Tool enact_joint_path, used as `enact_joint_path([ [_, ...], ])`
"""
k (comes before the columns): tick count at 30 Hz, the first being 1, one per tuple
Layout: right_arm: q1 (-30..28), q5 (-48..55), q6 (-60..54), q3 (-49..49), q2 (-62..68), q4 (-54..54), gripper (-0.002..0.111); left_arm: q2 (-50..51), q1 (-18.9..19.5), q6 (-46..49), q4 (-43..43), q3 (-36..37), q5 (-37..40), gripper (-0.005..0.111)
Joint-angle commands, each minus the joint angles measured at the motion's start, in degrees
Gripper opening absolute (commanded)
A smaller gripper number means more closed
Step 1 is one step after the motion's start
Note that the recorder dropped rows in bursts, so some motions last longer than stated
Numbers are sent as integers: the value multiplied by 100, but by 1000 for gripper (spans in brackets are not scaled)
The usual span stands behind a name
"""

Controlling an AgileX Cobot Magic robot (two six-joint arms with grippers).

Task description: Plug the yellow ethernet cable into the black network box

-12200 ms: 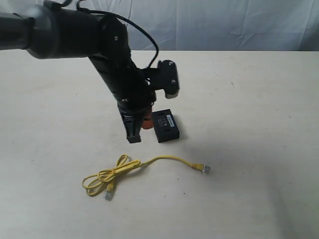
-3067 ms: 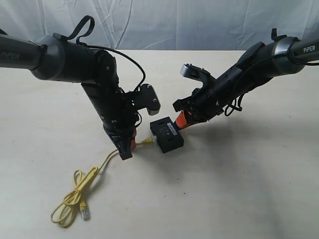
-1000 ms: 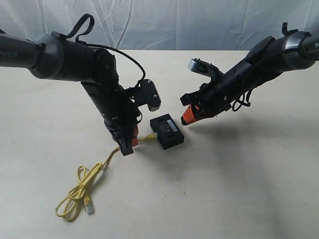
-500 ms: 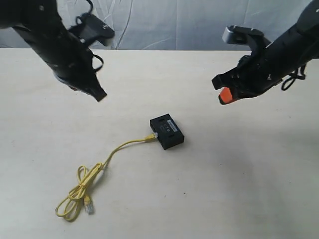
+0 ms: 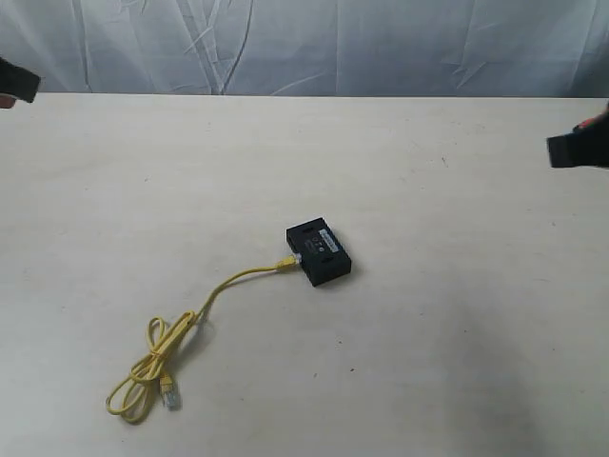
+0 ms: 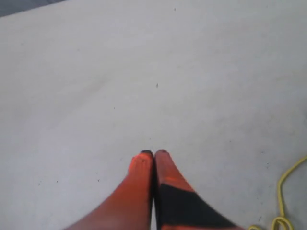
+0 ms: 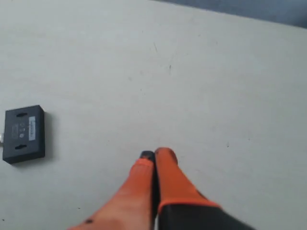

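Note:
The black network box [image 5: 319, 253] lies flat mid-table, pale label up; it also shows in the right wrist view [image 7: 24, 133]. One end of the yellow ethernet cable [image 5: 233, 280] sits against the box's left side, and its loops trail down-left to a clear plug [image 5: 169, 394]. A short yellow stretch of the cable [image 6: 283, 191] shows in the left wrist view. My left gripper [image 6: 154, 153] is shut and holds nothing, high over bare table. My right gripper [image 7: 154, 154] is shut too, empty, well away from the box. Only dark tips of the arms show at the exterior view's edges.
The beige tabletop [image 5: 428, 362] spreads around the box. A wrinkled pale cloth backdrop [image 5: 314, 43] hangs behind the far edge. A dark bit of the left arm [image 5: 17, 81] and of the right arm [image 5: 580, 145] sit at the side edges.
Both arms have pulled back and up, away from the box, out to the view's edges. The cable end stays at the box's side; box and cable have not moved.

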Motion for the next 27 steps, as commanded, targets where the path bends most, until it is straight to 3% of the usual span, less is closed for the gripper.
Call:
enact_joint_path([
  [1, -36, -61, 83, 489, -1265, -142, -1, -1226, 31, -34, -207, 910, -709, 0],
  [6, -36, 60, 83, 1045, -2567, -93, -1, -2206, 31, -34, -363, 1559, -1029, 0],
  [13, -36, 159, 83, 1685, -3791, -121, -1, -2851, 31, 30, -278, 1666, -1071, 0],
  [27, 33, 403, 83, 1686, -4312, 98, -1, -2960, 31, 30, -278, 1666, -1071, 0],
])
